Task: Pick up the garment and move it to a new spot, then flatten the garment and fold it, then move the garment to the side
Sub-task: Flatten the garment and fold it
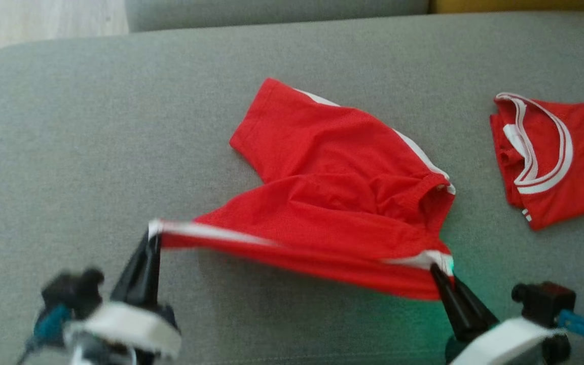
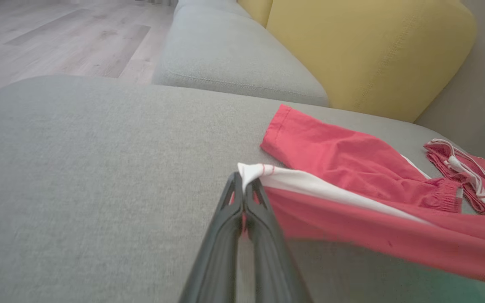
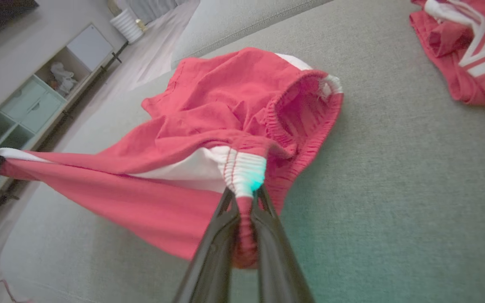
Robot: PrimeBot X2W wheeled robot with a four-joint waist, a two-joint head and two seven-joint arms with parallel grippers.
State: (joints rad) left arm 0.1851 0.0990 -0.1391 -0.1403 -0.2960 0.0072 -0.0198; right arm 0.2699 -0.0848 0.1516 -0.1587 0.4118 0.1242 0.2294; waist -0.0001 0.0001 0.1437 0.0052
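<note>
Over grey sofa (image 1: 69,126), left claw (image 1: 153,239) and right claw (image 1: 436,271) pinch red shorts (image 1: 322,172) stretched between

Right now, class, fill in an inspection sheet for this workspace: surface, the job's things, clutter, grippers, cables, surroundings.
Surface: grey sofa seat, flat fabric.
Job's things: red shorts, near white-striped edge raised and stretched taut, the rest lying on the seat.
Clutter: red jersey, lying apart to the right.
Grippers: left gripper, fingers shut on the hem corner; right gripper, fingers shut on the waistband corner.
Cables: blue lead beside the right wrist camera.
Surroundings: yellow cushion, wooden floor, shelf unit.
</note>
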